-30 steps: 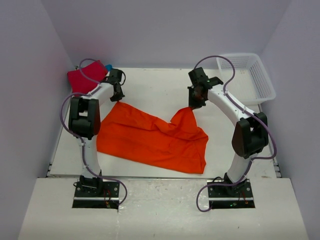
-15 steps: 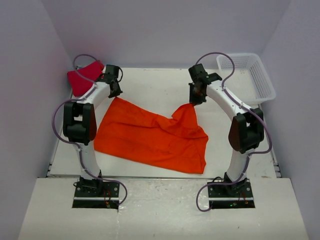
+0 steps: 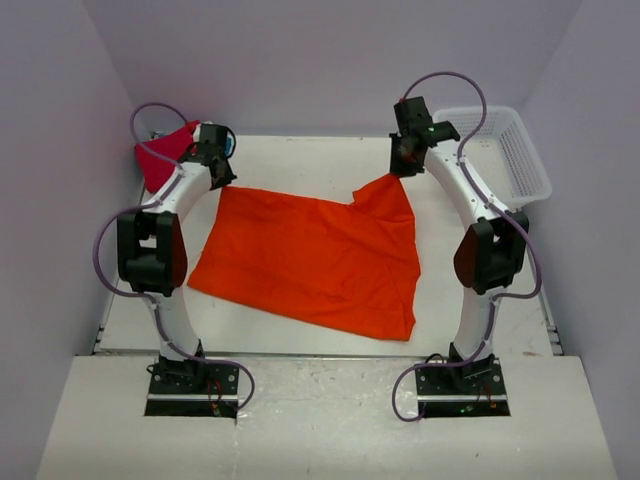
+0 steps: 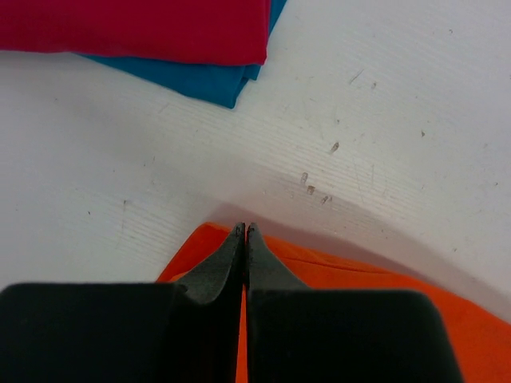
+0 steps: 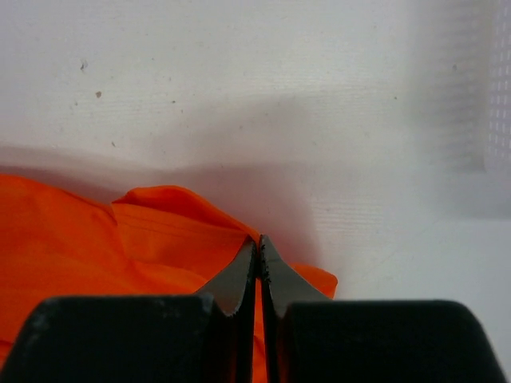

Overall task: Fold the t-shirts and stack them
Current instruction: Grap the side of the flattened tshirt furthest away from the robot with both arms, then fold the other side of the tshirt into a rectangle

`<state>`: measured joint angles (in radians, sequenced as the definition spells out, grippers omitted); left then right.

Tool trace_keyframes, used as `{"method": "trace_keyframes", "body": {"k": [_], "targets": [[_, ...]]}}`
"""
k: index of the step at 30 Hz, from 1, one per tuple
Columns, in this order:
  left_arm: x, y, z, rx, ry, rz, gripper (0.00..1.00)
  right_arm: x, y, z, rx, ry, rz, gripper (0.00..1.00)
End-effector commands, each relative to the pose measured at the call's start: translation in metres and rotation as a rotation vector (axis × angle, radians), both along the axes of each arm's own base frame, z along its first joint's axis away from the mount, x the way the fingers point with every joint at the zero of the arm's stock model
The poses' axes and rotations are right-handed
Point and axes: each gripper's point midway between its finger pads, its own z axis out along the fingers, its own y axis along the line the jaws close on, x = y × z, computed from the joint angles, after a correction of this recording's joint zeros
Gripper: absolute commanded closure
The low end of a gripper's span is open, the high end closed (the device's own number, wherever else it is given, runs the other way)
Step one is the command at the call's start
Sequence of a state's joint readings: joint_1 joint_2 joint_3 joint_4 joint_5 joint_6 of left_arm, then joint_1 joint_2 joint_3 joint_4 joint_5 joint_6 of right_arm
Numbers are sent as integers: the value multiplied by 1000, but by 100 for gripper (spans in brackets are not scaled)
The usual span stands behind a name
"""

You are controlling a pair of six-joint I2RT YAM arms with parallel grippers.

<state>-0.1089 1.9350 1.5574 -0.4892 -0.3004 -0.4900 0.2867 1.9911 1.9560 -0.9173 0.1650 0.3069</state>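
The orange t-shirt [image 3: 310,255] lies spread across the middle of the table. My left gripper [image 3: 222,182] is shut on its far left corner [image 4: 209,239]. My right gripper [image 3: 398,172] is shut on its far right corner [image 5: 200,215], lifted a little off the table. The crimson red t-shirt [image 3: 165,152] lies folded at the far left corner, on top of the teal blue t-shirt [image 4: 200,78], whose edge shows under the red one [image 4: 136,28] in the left wrist view.
A white plastic lattice basket [image 3: 500,150] stands at the far right of the table; its blurred edge shows in the right wrist view [image 5: 499,72]. Purple walls close in the table at the left, back and right.
Both grippers have moved toward the back of the table and apart, pulling the orange shirt's far edge with them. The shirt has gone from crumpled to stretched and flatter.
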Motion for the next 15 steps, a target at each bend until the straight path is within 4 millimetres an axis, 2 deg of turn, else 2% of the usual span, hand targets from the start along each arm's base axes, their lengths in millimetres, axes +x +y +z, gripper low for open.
{"method": "trace_keyframes", "body": {"k": [1, 4, 9, 12, 15], "targets": [[3, 13, 12, 8, -39, 45, 100, 12, -1, 4, -18, -10, 57, 100], [4, 20, 8, 11, -34, 59, 100, 19, 1, 0, -10, -8, 69, 100], [7, 32, 6, -4, -39, 79, 100, 35, -1, 8, 24, -35, 69, 100], [7, 36, 8, -10, -41, 85, 100, 34, 1, 11, 47, -35, 78, 100], [4, 35, 9, -14, -42, 87, 100, 21, 3, 15, 75, -18, 67, 100]]}}
